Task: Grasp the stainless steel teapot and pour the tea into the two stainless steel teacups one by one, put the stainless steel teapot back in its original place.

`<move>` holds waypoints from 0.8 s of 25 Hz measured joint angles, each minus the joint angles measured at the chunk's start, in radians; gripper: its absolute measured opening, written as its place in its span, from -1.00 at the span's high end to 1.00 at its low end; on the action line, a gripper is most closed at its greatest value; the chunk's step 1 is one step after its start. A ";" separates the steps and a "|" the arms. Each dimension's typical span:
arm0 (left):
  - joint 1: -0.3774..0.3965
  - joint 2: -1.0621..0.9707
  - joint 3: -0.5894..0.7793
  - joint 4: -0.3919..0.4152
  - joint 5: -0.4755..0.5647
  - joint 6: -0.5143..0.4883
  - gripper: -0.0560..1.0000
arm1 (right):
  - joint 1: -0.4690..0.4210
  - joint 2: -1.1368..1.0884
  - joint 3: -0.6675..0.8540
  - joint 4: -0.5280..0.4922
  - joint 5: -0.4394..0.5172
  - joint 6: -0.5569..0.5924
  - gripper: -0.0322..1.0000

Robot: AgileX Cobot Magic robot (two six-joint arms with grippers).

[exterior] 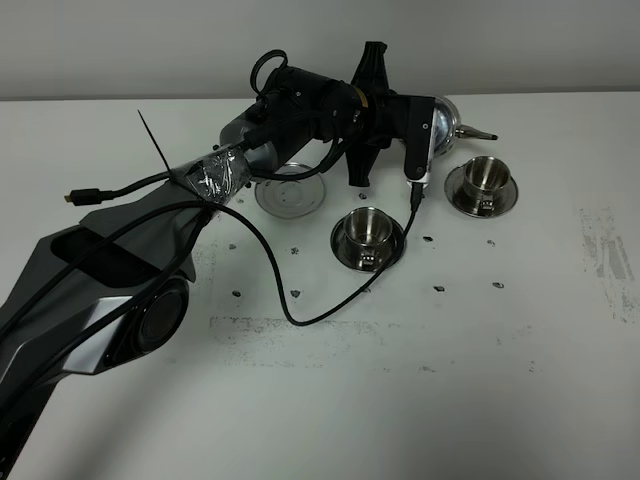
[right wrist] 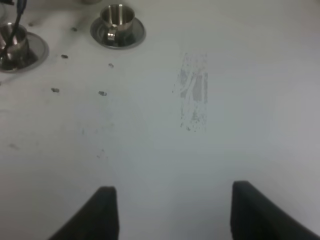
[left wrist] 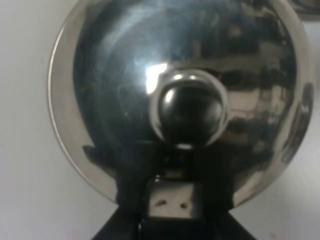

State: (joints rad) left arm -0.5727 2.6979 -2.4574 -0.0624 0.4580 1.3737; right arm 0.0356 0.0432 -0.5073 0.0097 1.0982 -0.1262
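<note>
Left arm (exterior: 120,260) stretched forward across middle, left claw (left wrist: 172,202) clamped tight; right claw (right wrist: 172,215) fingers parted.

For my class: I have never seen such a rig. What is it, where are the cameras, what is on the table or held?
This is a robot with two arms. One picture looks down from a high camera; the others come from a camera on each wrist. On the table stand a nearer teacup, a farther teacup, each on a saucer, and a round coaster dish. The left tool is shut on the stainless steel teapot. The right tool is open, holding nothing.
</note>
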 joint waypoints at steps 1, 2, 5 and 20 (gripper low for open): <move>0.000 0.000 0.000 0.000 0.000 0.008 0.53 | 0.000 0.000 0.000 0.000 0.000 0.000 -0.04; -0.001 0.000 0.000 0.000 -0.002 0.020 0.53 | 0.000 0.000 0.000 0.000 0.000 0.000 -0.04; -0.001 0.000 0.000 0.001 -0.007 0.051 0.53 | 0.000 0.000 0.000 0.000 0.000 0.000 -0.04; -0.009 0.000 0.000 0.083 -0.059 0.096 0.53 | 0.000 0.000 0.000 0.000 0.000 0.000 -0.04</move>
State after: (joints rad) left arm -0.5820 2.6979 -2.4574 0.0211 0.3985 1.4693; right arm 0.0356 0.0432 -0.5073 0.0097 1.0982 -0.1262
